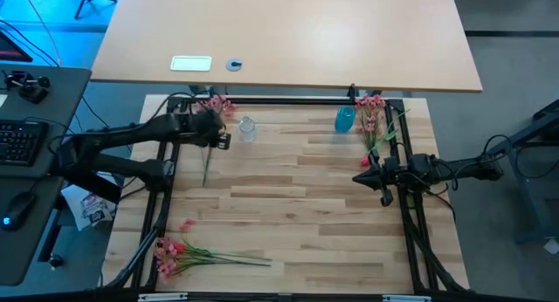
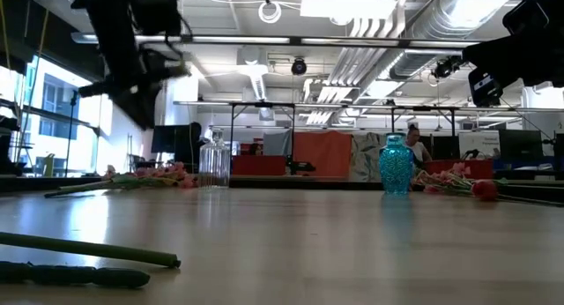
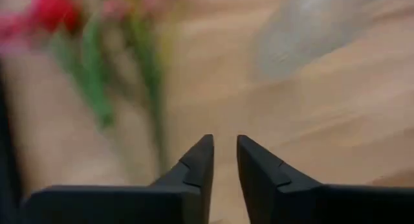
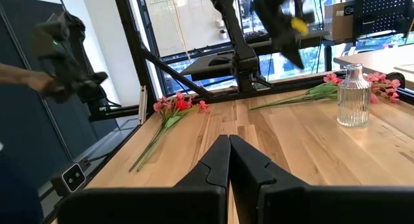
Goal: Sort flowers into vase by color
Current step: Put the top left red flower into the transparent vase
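Flowers lie in three bunches on the wooden table: pink and red ones at the far left, pink ones at the far right, and a bunch near the front left corner. Between the far bunches stand a clear glass vase and a blue vase. My left gripper hangs above the table beside the far-left bunch and the clear vase, tipped down. Its fingers stand slightly apart with nothing between them. My right gripper waits shut at the table's right side, pointing level.
A long green stem lies on the table just nearer than my left gripper. A red bloom lies close to my right gripper. A black frame runs along the table's far edge and sides. The middle of the table is bare wood.
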